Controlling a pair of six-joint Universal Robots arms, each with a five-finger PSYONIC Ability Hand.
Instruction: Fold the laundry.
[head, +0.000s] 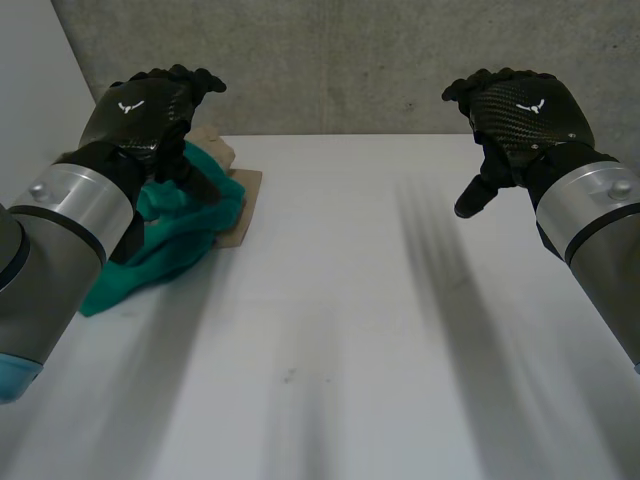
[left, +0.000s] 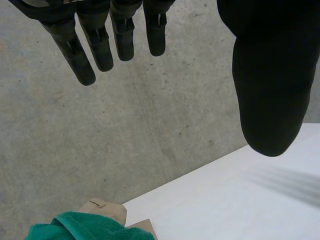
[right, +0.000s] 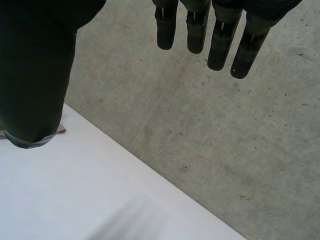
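- The near half of the white table is bare. I judge this leaves flat room to spread a piece out and fold it.
- The left arm reaches along the table's left edge towards the laundry. The right arm comes in over the right side, well apart from it.
- The laundry is a crumpled green cloth heaped at the far left of the table. It lies partly on a flatter tan cloth, whose corner shows just beside it. Nothing is folded yet, so the task looks to be at its start.
- The left hand hovers over the green heap. Its fingers are straight and its thumb is spread wide, holding nothing. It is probably poised to come down for a grasp.
- The right hand hangs in the air over the bare right side. Its fingers are straight, its thumb is apart, and it is empty. It is likely kept clear until a second corner needs taking.
- Behind the table stands a grey concrete wall.
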